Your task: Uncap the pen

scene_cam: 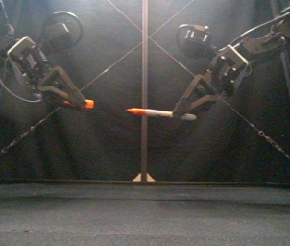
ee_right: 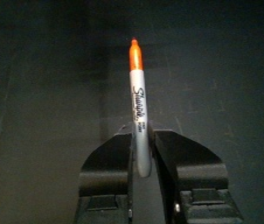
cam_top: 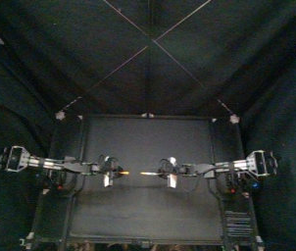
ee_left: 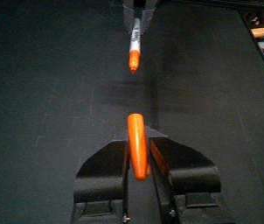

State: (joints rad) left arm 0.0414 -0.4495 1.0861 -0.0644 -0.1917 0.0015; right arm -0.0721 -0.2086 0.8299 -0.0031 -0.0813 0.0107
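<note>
The marker is in two parts, held in the air above the table. My left gripper (scene_cam: 79,102) is shut on the orange cap (scene_cam: 87,104), which shows between its black fingers in the left wrist view as an orange cap (ee_left: 135,144). My right gripper (scene_cam: 186,115) is shut on the pen body (scene_cam: 158,113), white-grey with an orange tip pointing toward the cap. The right wrist view shows the pen body (ee_right: 137,105) rising from the gripper (ee_right: 139,144). A small gap separates cap and pen tip. In the top view both grippers face each other at mid-table, pen (cam_top: 151,174) between them.
The black table (cam_top: 148,211) lies well below both grippers. Black curtains close the back and sides.
</note>
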